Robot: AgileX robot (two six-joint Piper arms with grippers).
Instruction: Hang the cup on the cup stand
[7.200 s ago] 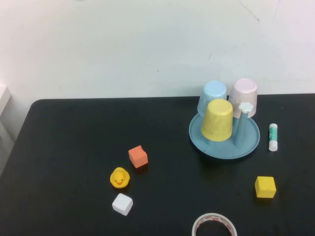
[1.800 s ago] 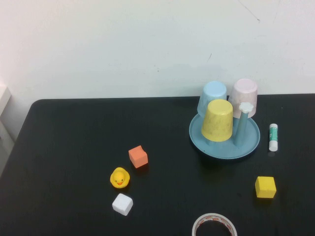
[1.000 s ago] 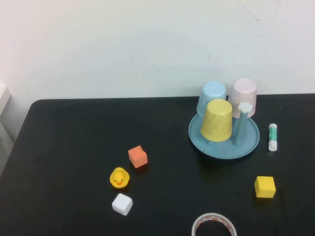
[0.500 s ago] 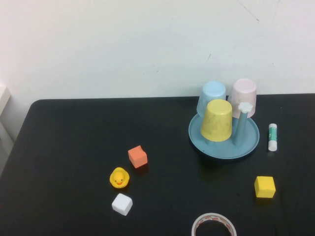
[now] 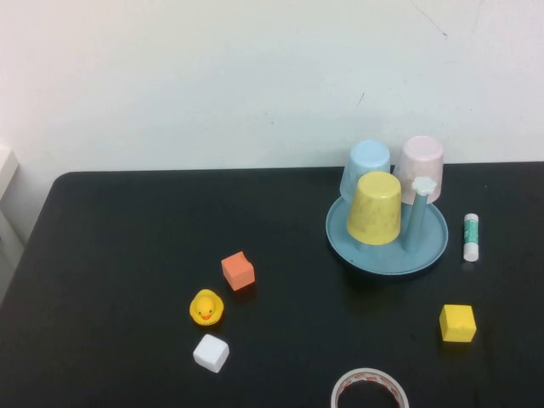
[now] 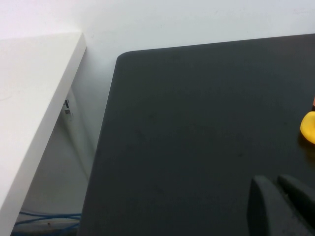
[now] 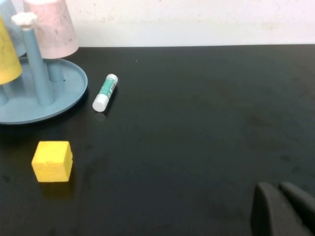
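The yellow cup (image 5: 375,207) hangs upside down on a peg of the light-blue cup stand (image 5: 429,252), at the table's right rear. Its edge shows in the right wrist view on the stand (image 7: 69,93), at the left edge. One peg with a white flower cap (image 5: 424,184) stands bare. Neither arm appears in the high view. My left gripper (image 6: 278,184) is shut over the bare left part of the table, holding nothing. My right gripper (image 7: 279,189) is shut too, empty, well away from the stand over the table's right side.
A pale blue cup (image 5: 367,161) and a pale pink cup (image 5: 422,163) also sit on the stand. A glue stick (image 5: 472,236), yellow cube (image 5: 457,323), tape roll (image 5: 370,388), orange cube (image 5: 238,271), rubber duck (image 5: 206,307) and white cube (image 5: 211,353) lie around.
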